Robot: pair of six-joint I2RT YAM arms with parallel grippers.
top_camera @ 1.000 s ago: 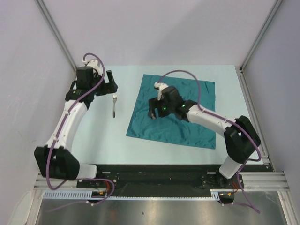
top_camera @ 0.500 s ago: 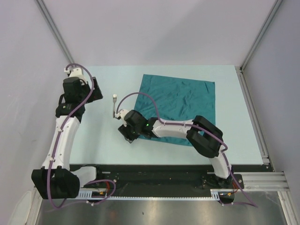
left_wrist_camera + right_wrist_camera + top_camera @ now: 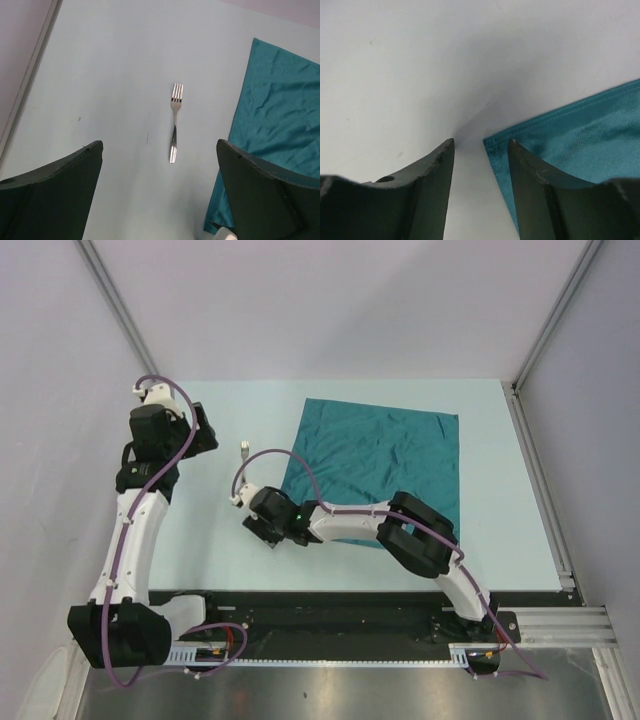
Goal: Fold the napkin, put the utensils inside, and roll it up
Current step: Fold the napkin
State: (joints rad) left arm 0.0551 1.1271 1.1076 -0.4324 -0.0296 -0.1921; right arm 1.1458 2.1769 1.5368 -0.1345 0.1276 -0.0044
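Note:
The teal napkin (image 3: 385, 455) lies spread flat on the table, right of centre. The silver fork (image 3: 243, 452) rests on the bare table just left of it, tines pointing away. My right gripper (image 3: 262, 529) is low over the napkin's near-left corner. In the right wrist view its jaws (image 3: 481, 143) stand apart but narrowed, with the hemmed corner of the napkin (image 3: 580, 130) between them and one finger over the cloth. My left gripper (image 3: 205, 427) hangs wide open and empty at the far left. Its wrist view looks down on the fork (image 3: 174, 122) and the napkin's edge (image 3: 280, 120).
The pale table (image 3: 200, 540) is bounded by grey walls left, right and behind. Metal frame posts (image 3: 120, 310) run up at both back corners. The right arm's purple cable (image 3: 290, 455) loops over the napkin's left edge near the fork.
The right arm swung from the napkin's middle to its near-left corner and its jaws narrowed. The left arm drew back left, away from the fork.

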